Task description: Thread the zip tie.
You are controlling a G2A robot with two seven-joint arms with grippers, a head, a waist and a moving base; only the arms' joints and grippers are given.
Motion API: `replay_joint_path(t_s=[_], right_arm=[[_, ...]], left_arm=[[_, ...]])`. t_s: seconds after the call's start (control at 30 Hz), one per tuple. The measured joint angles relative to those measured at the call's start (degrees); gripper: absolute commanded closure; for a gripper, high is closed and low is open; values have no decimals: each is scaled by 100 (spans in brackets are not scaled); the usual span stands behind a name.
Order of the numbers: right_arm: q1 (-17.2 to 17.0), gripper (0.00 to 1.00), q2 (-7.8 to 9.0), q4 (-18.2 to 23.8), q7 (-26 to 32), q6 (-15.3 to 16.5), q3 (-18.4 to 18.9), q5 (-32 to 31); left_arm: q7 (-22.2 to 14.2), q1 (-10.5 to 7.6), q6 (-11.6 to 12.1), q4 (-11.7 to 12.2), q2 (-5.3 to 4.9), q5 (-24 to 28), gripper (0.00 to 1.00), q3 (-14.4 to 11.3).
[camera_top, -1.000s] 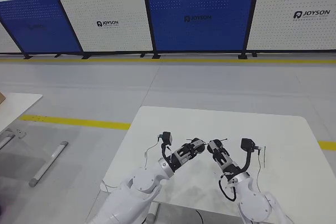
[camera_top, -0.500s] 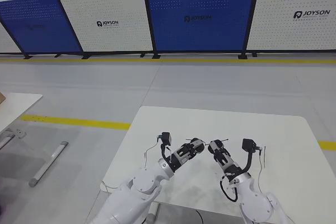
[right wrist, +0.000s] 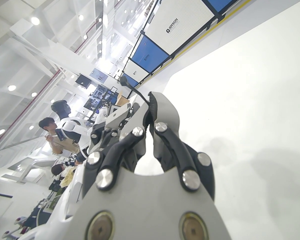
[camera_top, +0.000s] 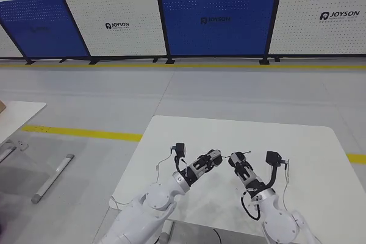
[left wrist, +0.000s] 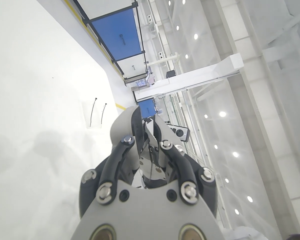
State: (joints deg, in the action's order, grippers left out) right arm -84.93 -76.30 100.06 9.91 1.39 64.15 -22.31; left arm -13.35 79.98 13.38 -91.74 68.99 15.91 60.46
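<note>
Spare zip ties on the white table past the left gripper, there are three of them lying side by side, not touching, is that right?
Not quite: there are two, not three. The left wrist view shows two spare zip ties lying side by side, not touching, on the white table past the left gripper.

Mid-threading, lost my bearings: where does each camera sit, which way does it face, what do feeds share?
Top view: above the arms, looking down and forward over the table; both arms show, left end effector and right end effector nearly tip to tip.
Left wrist view: on the left wrist, looking along its own end effector across the table toward two spare zip ties.
Right wrist view: on the right wrist, looking along its end effector, shut on the zip tie, toward the hall.
Shared: table and blue panels, all three.
</note>
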Motion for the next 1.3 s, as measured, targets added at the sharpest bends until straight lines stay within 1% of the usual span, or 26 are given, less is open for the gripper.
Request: replay_joint_path(t_s=[0.07, 0.2, 0.33, 0.4, 0.5, 0.53, 0.77, 0.83, 0.87, 0.9, 0.93, 1.3], right_arm=[[-3, 100, 0, 2, -2, 0, 3, -4], [-4, 100, -1, 1, -6, -4, 10, -1], [-4, 100, -2, 1, -38, -22, 4, -70], [-5, 100, -4, 0, -49, -28, -5, -85], [-6, 100, -7, -1, -65, -33, -22, -114], [-7, 100, -8, -1, -72, -34, -31, -130], [-25, 100, -13, 3, -105, -21, -56, -181], [-32, 100, -13, 4, -110, -13, -60, -195], [-34, 100, -13, 2, -110, -9, -61, -201], [-35, 100, -14, 0, -110, -4, -62, -206], [-37, 100, -14, -4, -110, 2, -64, -212], [-60, 100, -11, -5, -83, 51, -54, -246]], left_arm=[[-5, 5, -11, -7, 0, -45, 64, -2], [8, 6, -31, -9, -1, -156, 67, -5], [37, 5, -74, -8, -6, -412, 77, -27], [52, 10, -90, -15, -7, -523, 80, -43], [46, 14, -117, -28, -6, -613, 81, -67], [42, 14, -121, -32, -5, -625, 80, -72], [21, 14, -137, -44, 1, -621, 81, -80], [7, 13, -146, -43, 3, -585, 88, -80], [5, 12, -148, -39, 5, -569, 89, -79], [5, 8, -149, -35, 6, -556, 93, -78], [6, 4, -150, -28, 9, -545, 100, -79], [-16, -12, -122, -8, 24, -540, 100, -116]])
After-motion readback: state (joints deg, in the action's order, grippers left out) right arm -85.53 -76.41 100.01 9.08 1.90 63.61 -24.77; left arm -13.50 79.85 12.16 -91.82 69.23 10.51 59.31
